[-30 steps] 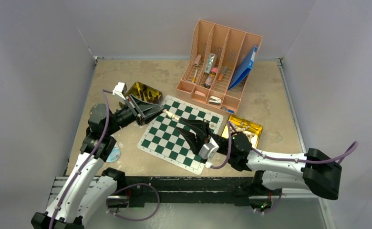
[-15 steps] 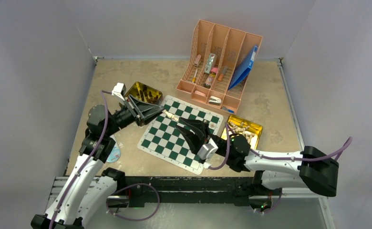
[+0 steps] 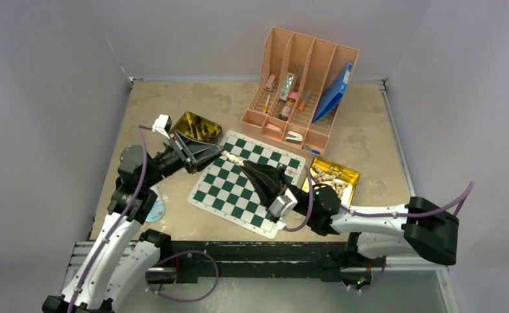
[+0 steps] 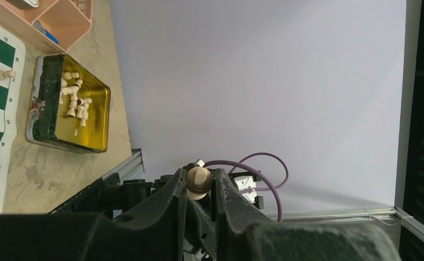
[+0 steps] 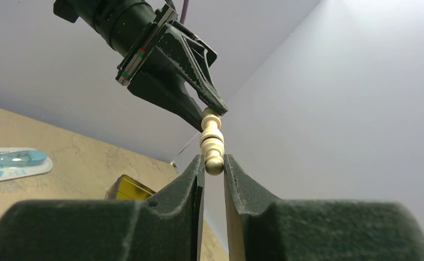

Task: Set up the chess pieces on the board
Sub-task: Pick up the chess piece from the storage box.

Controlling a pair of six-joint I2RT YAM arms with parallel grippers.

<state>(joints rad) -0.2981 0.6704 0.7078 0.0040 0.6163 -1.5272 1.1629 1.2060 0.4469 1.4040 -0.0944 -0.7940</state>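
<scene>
Pink four-slot desk organiser [image 3: 275, 55] upright at far side of tan table [image 3: 369, 130], blue folder [image 3: 335, 90] leaning in its rightmost slot; left gold tin [image 3: 192, 120], right gold tin [image 3: 352, 174], well apart; pale blue packet [image 3: 158, 210] flat near left edge

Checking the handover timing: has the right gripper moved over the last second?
Yes. The right gripper has risen slightly over the middle of the board, closing in on the pale chess piece held by the left gripper.

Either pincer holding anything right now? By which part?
Left pincer grips a pale chess piece by one end. Right pincer brackets its other end; whether it grips yet cannot be told.
</scene>
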